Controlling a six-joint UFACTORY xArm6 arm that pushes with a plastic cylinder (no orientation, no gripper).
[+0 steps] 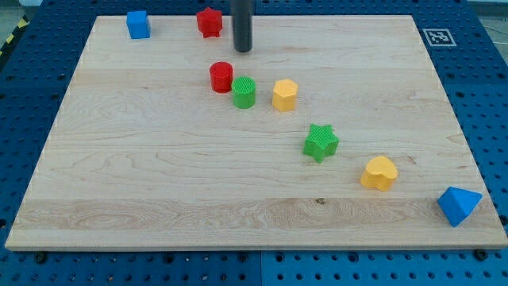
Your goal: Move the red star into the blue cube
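Lining up the push: my tip (pixel 242 49) sits just right of the red star (pixel 209 22), top centre of the desk; blue cube (pixel 138 25) is upper left. No jaws on this rig. You'd next shove the star straight left

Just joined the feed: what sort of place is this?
Likely a robotics lab bench: a wooden board on a blue perforated table, a fiducial tag at its corner, and small coloured blocks. My tip is right of the red star.
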